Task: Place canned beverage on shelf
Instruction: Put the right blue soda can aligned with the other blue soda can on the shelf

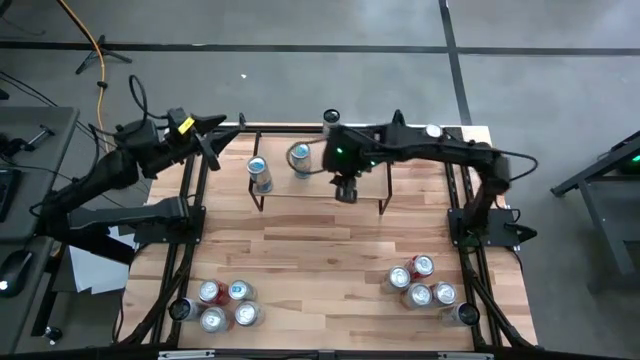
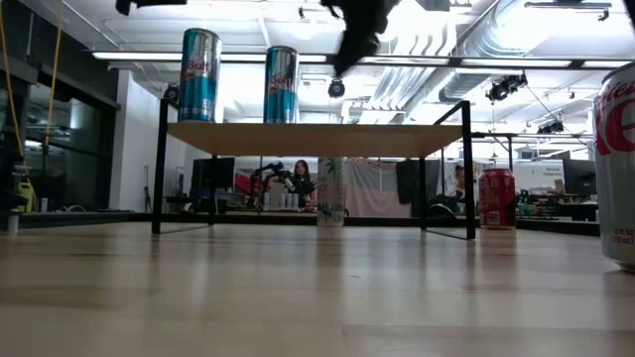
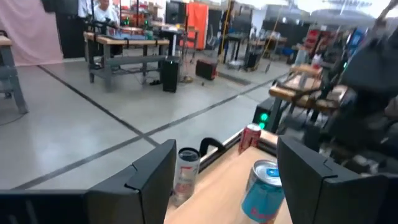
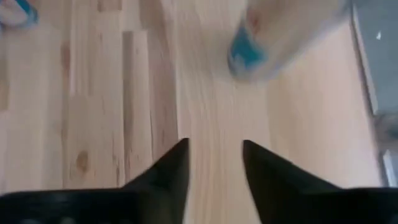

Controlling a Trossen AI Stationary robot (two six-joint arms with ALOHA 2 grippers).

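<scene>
Two blue-and-silver cans (image 1: 259,172) (image 1: 300,158) stood on the shelf (image 1: 365,184) at the upper centre of the high view, both toward its left end, and I saw my right gripper (image 1: 345,190) hanging above the shelf's middle, right of them, fingers (image 4: 169,171) parted with nothing between them. My left gripper (image 1: 207,138) waited at the table's (image 1: 330,250) upper-left corner with jaws apart and empty. Spare cans sat in a cluster at lower left (image 1: 224,305) and another at lower right (image 1: 425,283), well clear of the shelf.
</scene>
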